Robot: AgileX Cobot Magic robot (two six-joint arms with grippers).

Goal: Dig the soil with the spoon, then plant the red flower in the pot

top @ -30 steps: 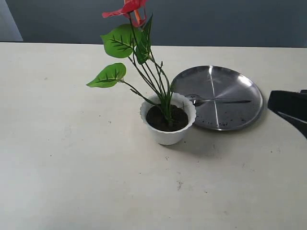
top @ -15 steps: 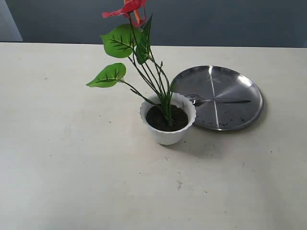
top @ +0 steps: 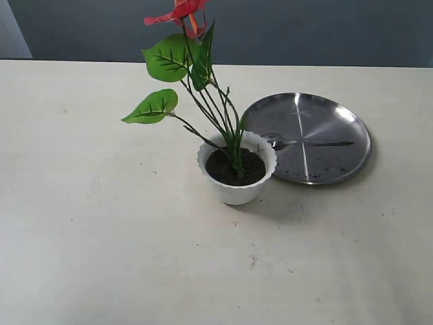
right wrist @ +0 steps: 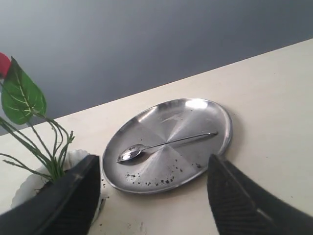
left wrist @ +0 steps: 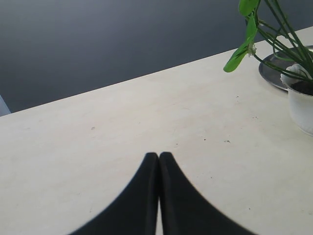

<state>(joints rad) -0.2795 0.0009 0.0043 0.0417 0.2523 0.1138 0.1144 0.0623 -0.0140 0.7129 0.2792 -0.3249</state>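
Note:
The red flower (top: pixel 177 12) stands upright in the white scalloped pot (top: pixel 237 189), its stalk set in dark soil (top: pixel 235 169). The silver spoon (top: pixel 308 142) lies on the steel plate (top: pixel 338 162) just right of the pot, also seen as the spoon (right wrist: pixel 164 144) in the right wrist view. Neither gripper shows in the exterior view. My left gripper (left wrist: pixel 159 155) is shut and empty, well away from the pot (left wrist: pixel 302 105). My right gripper (right wrist: pixel 154 164) is open and empty, held back from the plate (right wrist: pixel 195 161).
Crumbs of soil (right wrist: pixel 156 181) dot the plate's near side, and a few specks lie on the cream table (top: pixel 101 237). A dark grey wall runs behind the table's far edge.
A second ago the right arm's dark end showed at the right edge of the exterior view. It has drawn back out of that view. Pot, flower and spoon have not moved.

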